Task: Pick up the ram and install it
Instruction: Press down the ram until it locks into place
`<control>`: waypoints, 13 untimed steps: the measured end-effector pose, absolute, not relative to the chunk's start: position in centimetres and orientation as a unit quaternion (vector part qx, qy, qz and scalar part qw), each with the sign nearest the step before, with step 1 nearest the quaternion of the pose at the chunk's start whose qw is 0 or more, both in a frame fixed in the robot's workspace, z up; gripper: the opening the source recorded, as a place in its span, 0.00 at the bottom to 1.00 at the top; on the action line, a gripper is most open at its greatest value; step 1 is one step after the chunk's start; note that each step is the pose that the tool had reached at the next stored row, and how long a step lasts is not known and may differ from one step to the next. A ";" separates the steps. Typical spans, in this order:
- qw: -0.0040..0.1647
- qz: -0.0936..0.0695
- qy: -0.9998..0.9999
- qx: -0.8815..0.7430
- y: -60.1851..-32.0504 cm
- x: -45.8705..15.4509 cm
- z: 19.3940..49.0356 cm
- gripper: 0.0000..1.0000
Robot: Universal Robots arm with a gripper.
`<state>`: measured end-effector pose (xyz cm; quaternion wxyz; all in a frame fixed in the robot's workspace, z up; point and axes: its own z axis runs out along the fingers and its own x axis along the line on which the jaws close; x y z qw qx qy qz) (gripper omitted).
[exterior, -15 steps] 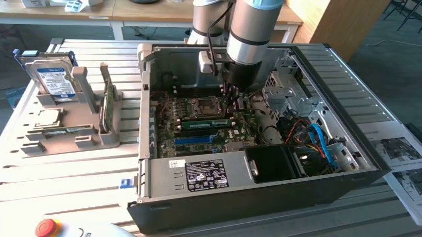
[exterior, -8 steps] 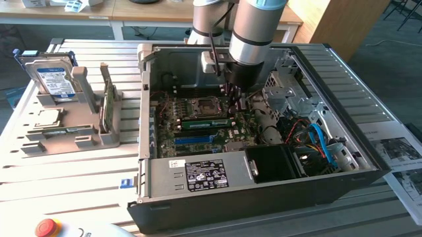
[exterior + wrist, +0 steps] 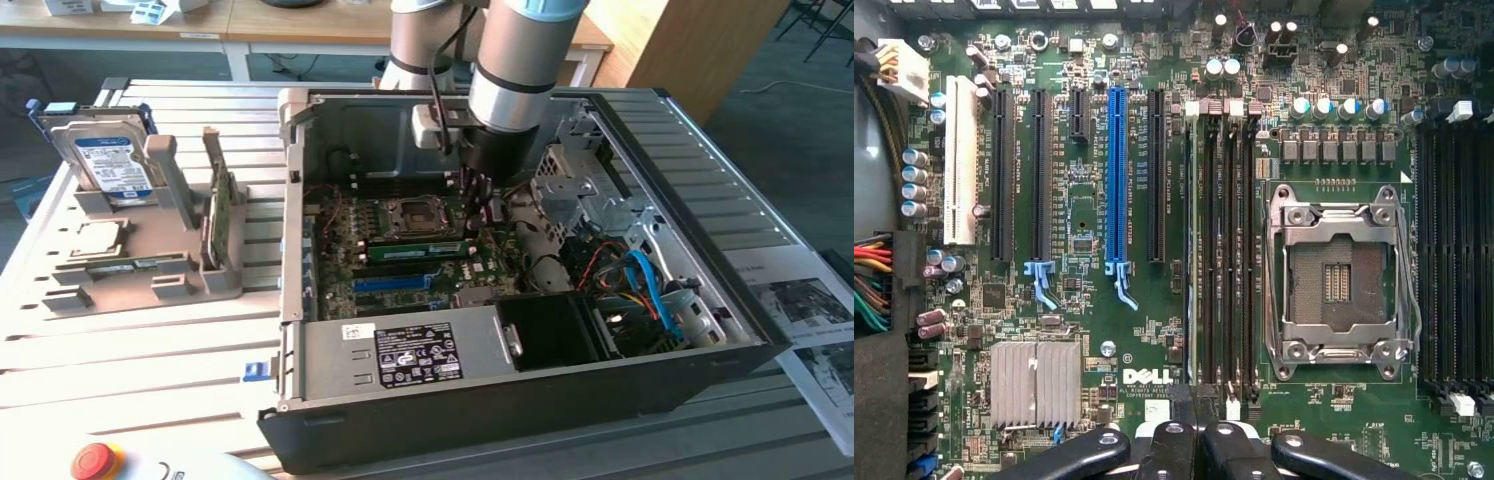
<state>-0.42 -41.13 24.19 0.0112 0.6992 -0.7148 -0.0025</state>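
The ram [image 3: 414,250] is a long green stick lying along a memory slot just beside the CPU socket [image 3: 411,215] on the motherboard [image 3: 387,285], inside the open computer case [image 3: 534,400]. In the wrist view the ram [image 3: 1192,250] shows edge-on in the slot furthest from the socket [image 3: 1337,280]. My gripper [image 3: 483,205] hangs above the board near one end of the stick. Its black fingers [image 3: 1154,450] are shut, with nothing visible between them at the gripper [image 3: 1199,440]. I cannot tell whether they touch the ram.
A grey holder [image 3: 134,280] at the exterior view's left carries a hard drive [image 3: 110,165], a CPU chip [image 3: 96,238] and another upright green stick [image 3: 214,215]. The power supply [image 3: 400,355], a fan shroud [image 3: 561,330] and loose cables [image 3: 641,280] crowd the case. A red stop button [image 3: 96,460] sits at the table's near edge.
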 end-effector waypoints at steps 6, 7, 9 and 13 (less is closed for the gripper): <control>0.011 -0.002 -0.715 0.699 -41.1 -0.4 23.8 0.11; 0.011 -0.002 -0.715 0.699 -41.1 -0.4 23.7 0.11; 0.011 -0.002 -0.715 0.699 -41.1 -0.4 23.7 0.11; 0.011 -0.002 -0.715 0.699 -41.1 -0.4 23.7 0.11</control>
